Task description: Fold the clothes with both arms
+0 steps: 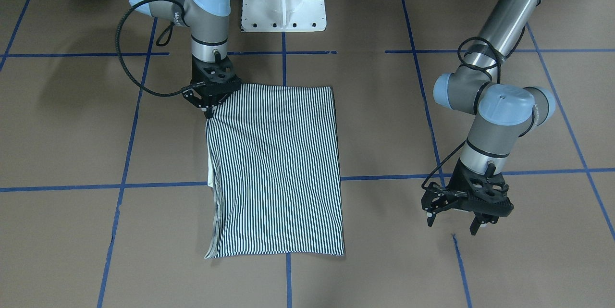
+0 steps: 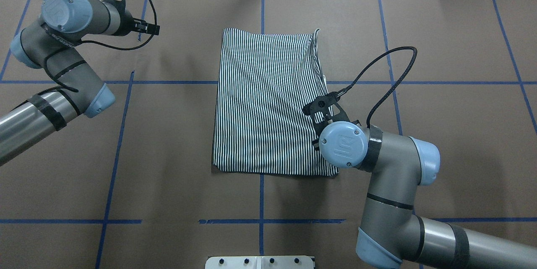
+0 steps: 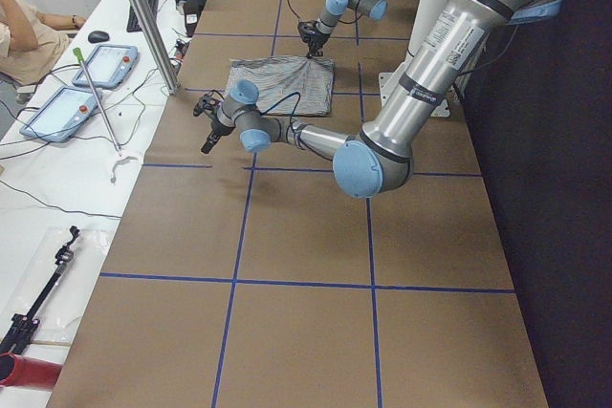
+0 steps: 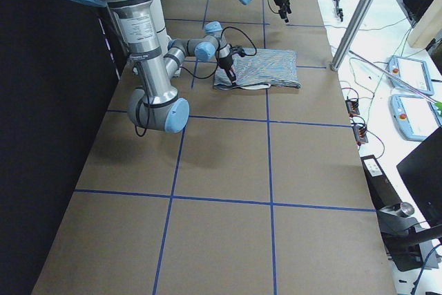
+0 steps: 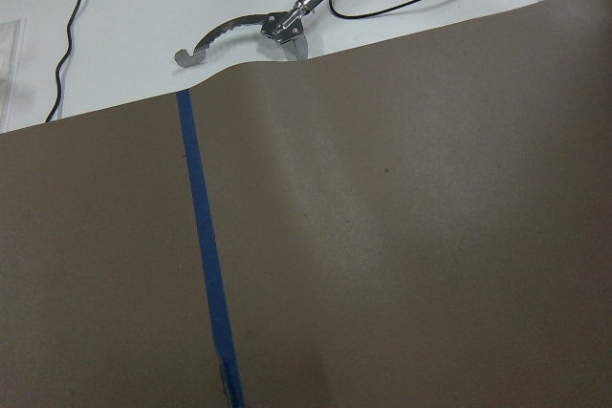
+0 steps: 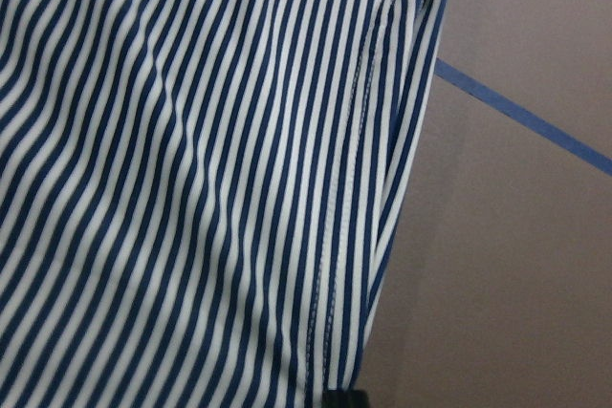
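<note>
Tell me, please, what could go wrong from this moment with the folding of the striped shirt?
1. The right end effector looks closed at a corner of the polo shirt; if it lifts with cloth pinched, it may drag the fold open.
2. The left end effector hangs open far from the shirt, so a one-sided pull could skew it.
3. A white edge pokes out at the layered side; the next fold may turn uneven.

The right arm folds in near the base, wrist vertical, and the right gripper points straight down, fingers drawn together to a point. The left arm reaches far left, and the left gripper hangs with fingers spread.
</note>
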{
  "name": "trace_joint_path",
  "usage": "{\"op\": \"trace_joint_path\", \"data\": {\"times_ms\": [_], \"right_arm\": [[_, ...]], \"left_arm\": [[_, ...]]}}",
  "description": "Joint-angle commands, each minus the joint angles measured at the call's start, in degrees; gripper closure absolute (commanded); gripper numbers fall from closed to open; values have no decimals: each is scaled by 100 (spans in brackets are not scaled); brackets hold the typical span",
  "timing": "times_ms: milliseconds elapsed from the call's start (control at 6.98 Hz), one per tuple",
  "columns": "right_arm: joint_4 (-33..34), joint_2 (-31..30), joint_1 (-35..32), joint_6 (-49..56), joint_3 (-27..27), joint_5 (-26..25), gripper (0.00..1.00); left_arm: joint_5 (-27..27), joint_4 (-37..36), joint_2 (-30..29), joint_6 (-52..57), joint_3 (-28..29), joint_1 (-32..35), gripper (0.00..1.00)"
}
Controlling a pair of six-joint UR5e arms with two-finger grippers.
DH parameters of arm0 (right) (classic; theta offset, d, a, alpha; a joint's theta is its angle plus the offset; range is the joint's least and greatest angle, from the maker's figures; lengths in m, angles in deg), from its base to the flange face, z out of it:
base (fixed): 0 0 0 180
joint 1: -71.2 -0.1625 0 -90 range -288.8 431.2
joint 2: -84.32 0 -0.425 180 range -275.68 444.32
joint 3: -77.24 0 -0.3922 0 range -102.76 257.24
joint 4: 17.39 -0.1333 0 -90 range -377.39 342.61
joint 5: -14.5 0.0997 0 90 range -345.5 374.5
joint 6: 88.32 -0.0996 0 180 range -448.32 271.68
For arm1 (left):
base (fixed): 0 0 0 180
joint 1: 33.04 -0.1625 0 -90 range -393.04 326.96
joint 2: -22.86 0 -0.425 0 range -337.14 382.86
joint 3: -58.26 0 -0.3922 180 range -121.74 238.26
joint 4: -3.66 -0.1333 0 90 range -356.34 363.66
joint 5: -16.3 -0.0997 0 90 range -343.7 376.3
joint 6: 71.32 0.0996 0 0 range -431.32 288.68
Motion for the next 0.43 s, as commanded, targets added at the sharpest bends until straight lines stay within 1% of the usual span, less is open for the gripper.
{"op": "trace_joint_path", "data": {"times_ms": [0,143,286], "right_arm": [[-19,-142,21,-12,-12,-13,1],[-62,-90,-13,5,-20,4,0],[-80,-63,-223,49,-220,83,0]], "left_arm": [[0,0,1,0,0,0,0],[0,0,1,0,0,0,0],[0,0,1,-9,-78,0,0]]}}
